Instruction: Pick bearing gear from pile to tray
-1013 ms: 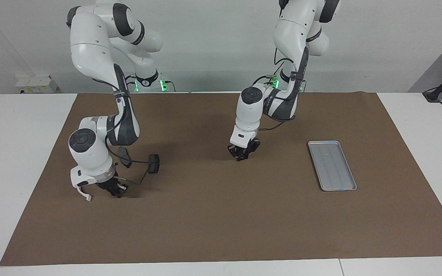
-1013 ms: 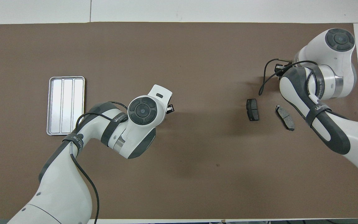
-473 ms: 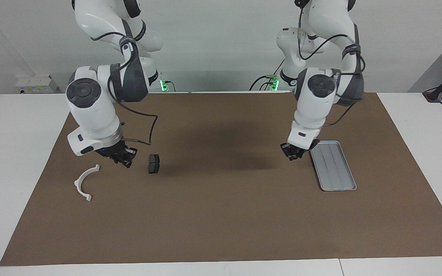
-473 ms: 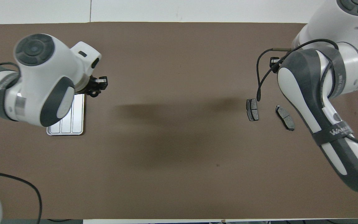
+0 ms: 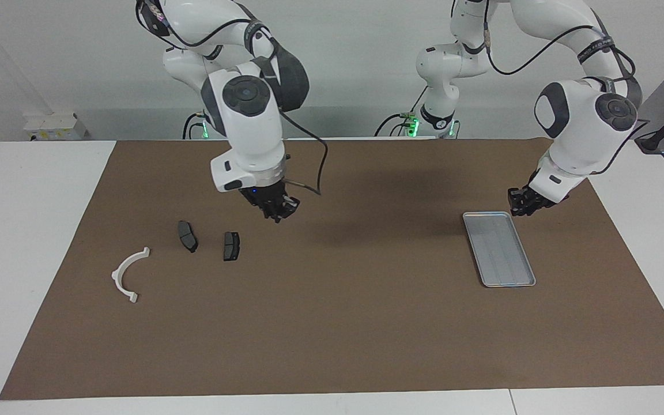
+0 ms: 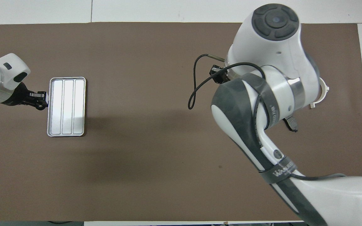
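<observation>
Right pincer (image 5: 277, 214) hangs partly open over bare table (image 5: 332, 323) beside the pile (image 5: 208, 245). Left pincer (image 5: 521, 203), width unclear, hovers beside the tray (image 5: 499, 249). Next, likely a release over it.

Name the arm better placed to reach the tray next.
Left. The left pincer hangs just beside the tray, whereas the right pincer is over bare mat by the brake pads, toward the right arm's end of the table.
</observation>
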